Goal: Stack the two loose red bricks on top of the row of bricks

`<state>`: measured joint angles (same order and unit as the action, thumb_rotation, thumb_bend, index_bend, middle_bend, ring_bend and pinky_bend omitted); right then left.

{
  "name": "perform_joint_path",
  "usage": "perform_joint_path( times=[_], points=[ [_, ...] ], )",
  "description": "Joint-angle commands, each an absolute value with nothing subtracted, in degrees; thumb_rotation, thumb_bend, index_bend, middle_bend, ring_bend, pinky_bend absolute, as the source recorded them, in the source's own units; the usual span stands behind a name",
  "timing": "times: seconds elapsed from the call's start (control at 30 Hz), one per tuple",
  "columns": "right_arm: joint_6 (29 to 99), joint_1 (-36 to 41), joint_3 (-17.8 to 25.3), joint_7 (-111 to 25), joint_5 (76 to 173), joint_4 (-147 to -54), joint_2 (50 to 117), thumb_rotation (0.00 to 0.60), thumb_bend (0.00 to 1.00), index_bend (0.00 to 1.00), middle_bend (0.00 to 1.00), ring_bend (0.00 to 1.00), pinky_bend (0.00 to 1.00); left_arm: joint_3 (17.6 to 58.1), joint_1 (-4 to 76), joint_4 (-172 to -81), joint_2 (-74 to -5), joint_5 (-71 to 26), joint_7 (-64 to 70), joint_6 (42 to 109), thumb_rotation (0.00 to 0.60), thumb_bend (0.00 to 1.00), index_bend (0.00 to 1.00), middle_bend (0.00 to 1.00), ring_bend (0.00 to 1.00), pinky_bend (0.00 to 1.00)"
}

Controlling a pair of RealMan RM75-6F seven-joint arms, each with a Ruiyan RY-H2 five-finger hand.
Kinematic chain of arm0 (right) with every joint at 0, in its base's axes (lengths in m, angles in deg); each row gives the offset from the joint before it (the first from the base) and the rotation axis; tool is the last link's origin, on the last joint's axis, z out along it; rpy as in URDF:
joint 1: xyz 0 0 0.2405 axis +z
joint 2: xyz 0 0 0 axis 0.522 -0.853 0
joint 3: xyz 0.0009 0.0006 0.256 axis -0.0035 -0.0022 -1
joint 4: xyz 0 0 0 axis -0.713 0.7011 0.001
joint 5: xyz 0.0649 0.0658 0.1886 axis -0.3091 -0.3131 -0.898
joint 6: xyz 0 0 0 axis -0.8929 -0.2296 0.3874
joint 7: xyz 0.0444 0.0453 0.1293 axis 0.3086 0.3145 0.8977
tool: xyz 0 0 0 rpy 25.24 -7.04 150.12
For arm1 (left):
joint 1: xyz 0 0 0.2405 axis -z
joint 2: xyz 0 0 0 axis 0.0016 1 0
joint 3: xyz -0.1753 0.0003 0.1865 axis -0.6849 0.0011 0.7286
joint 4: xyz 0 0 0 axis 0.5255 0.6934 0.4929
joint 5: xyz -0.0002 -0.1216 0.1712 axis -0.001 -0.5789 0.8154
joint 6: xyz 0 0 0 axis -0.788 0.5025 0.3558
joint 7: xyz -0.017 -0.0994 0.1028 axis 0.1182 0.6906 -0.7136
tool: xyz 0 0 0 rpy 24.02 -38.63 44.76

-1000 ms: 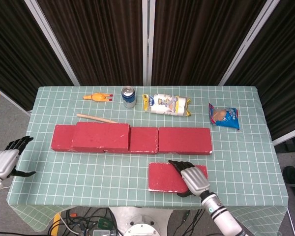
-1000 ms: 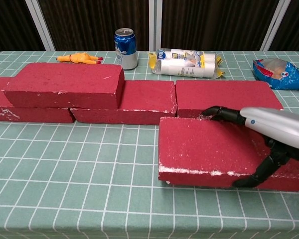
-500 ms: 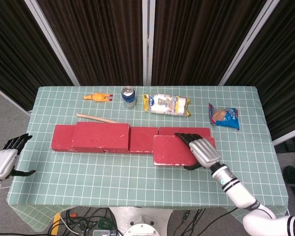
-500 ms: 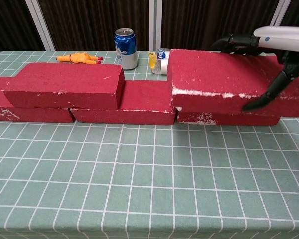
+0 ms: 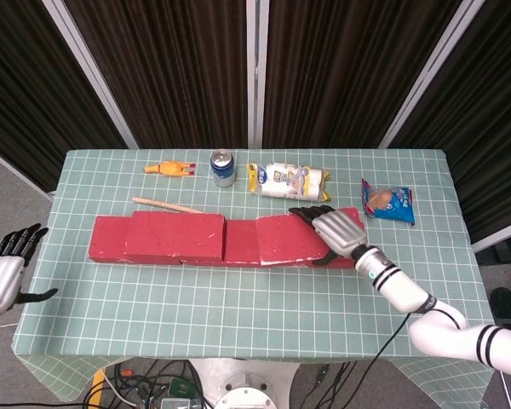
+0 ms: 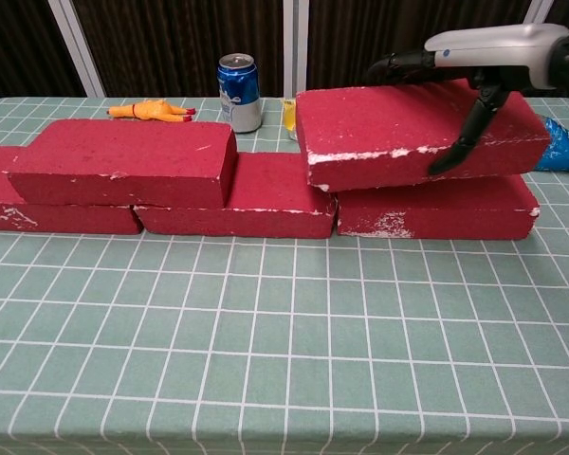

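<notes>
A row of red bricks [image 5: 238, 244] [image 6: 235, 196] lies across the middle of the table. One red brick [image 5: 174, 236] [image 6: 123, 161] sits stacked on the row's left part. My right hand [image 5: 336, 232] [image 6: 479, 59] grips the second red brick [image 5: 289, 237] [image 6: 412, 131], fingers over its top and thumb on its near face. That brick is over the row's right end, slightly tilted, its lower edge at the top of the brick beneath. My left hand [image 5: 2, 274] hangs beyond the table's left edge, fingers spread, holding nothing.
Along the far side stand a yellow rubber chicken [image 5: 169, 169] [image 6: 152, 111], a soda can [image 5: 223, 168] [image 6: 239, 92], a snack pack [image 5: 288, 181] and a blue chip bag [image 5: 390, 202] [image 6: 558, 142]. A wooden stick [image 5: 166, 205] lies behind the row.
My right hand lifted the brick from the near table surface, carried it away from me and brought it onto the row's right end. The left hand rose slightly.
</notes>
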<state>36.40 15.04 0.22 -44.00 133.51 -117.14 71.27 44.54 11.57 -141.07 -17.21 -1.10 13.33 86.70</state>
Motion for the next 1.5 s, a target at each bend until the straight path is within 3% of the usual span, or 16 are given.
perform_joint_path(
  times=[0.03, 0.67, 1.5],
  points=[
    [34.63, 17.14, -0.04, -42.72, 132.6, -114.37, 73.86, 0.6, 0.11, 0.07, 0.2, 0.16, 0.25, 44.29, 10.77, -140.06, -18.15, -0.62, 11.7, 88.56, 0.6, 0.0, 0.01, 0.0, 0.0, 0.0],
    [34.24, 23.94, 1.52, -50.73, 115.91, -112.19, 79.61, 0.6, 0.08, 0.07, 0.2, 0.16, 0.24, 45.33, 9.98, -138.25, -18.47, 1.29, 16.82, 88.39, 0.6, 0.0, 0.01, 0.0, 0.0, 0.0],
    [43.62, 30.45, 4.35, -63.39, 98.51, -115.91, 83.8, 0.6, 0.09, 0.07, 0.2, 0.16, 0.23, 45.96, 9.73, -135.78, -19.22, 2.58, 21.14, 88.01, 0.6, 0.0, 0.01, 0.0, 0.0, 0.0]
  ],
)
